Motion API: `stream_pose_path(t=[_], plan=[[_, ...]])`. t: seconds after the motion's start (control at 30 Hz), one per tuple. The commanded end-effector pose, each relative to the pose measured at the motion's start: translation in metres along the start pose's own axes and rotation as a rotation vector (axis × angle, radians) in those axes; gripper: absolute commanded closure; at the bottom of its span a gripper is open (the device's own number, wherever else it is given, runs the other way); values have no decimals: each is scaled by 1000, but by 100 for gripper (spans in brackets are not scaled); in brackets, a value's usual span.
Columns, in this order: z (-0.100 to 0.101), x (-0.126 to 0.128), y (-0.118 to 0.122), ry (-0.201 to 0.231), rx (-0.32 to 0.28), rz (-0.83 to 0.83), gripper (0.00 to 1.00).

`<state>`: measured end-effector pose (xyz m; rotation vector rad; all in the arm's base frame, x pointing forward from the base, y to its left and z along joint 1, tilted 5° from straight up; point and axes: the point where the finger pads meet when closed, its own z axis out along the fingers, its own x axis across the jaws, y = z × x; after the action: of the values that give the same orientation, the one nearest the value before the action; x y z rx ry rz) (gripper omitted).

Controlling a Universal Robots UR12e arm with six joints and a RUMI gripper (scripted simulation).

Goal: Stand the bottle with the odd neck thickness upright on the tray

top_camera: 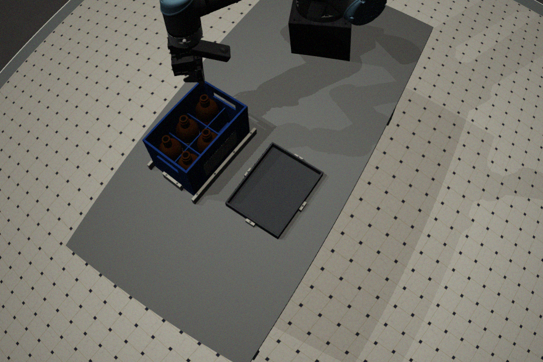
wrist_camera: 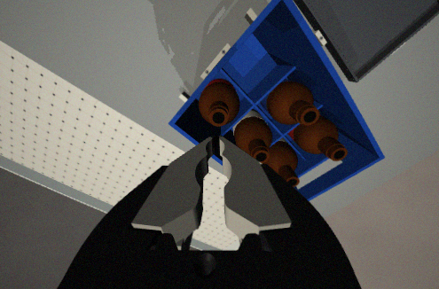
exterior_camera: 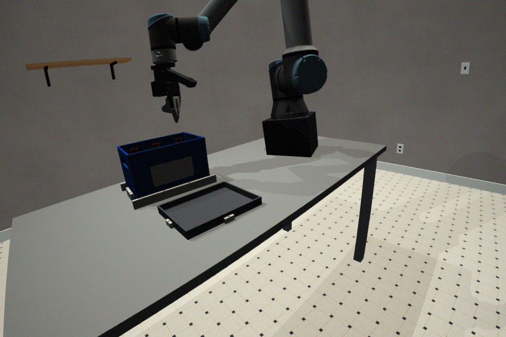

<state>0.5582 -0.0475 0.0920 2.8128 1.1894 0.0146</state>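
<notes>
The blue crate stands on the table with five brown bottles upright inside. One bottle is at the robot's end, beside an empty compartment. The other four, such as a middle bottle, fill the rest. I cannot tell from these views which neck differs. The dark tray is empty. My gripper is shut with nothing between its tips. It hangs above the crate's robot end, clear of the bottles.
Pale strips lie around the crate, one long strip between it and the tray. Small pale blocks sit at the tray's sides, one at its near end. The robot's black base stands at the table's far end.
</notes>
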Motion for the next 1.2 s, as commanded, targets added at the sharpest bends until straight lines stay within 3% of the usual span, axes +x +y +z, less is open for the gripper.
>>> stream_pose_path(t=[0.0, 0.33, 0.53, 0.67, 0.77, 0.93, 1.17], plan=[[0, 0, 0, 0, 1, 0, 100], [-1, 4, 5, 1, 0, 0, 100], [-5, 45, 50, 0, 0, -1, 100], [-5, 54, 59, 0, -1, -1, 100], [-4, 87, 90, 0, -1, -1, 100], [-1, 118, 116, 0, -1, -1, 100], [1, 130, 126, 0, -1, -1, 100]])
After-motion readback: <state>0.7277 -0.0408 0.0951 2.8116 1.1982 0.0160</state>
